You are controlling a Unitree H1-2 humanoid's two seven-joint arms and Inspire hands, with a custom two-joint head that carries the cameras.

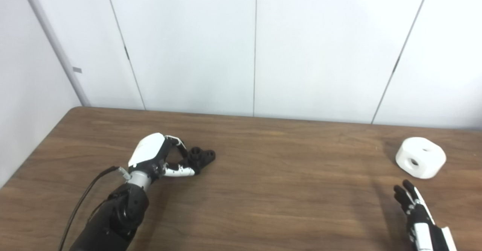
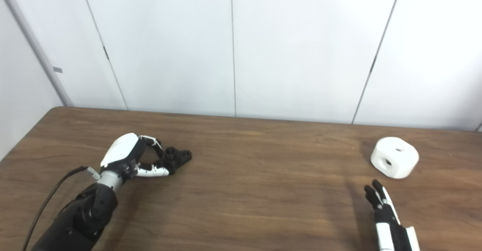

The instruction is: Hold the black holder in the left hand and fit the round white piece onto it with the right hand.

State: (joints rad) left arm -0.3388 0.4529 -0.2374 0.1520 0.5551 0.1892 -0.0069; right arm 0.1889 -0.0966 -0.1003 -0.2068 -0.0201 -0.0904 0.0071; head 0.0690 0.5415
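Observation:
The black holder [image 1: 202,156] lies on the wooden table [image 1: 286,190] left of centre; it also shows in the right eye view [image 2: 178,156]. My left hand [image 1: 162,157] reaches in from the left, and its fingers and thumb close on the holder's near end, which still rests on the table. The round white piece [image 1: 420,157], with holes in its top and side, sits at the far right. My right hand [image 1: 414,206] is open with its fingers stretched out, empty, a short way in front of the white piece and apart from it.
White wall panels [image 1: 256,47] stand right behind the table's far edge. A black cable [image 1: 81,202] runs along my left forearm. A broad stretch of bare table lies between the two hands.

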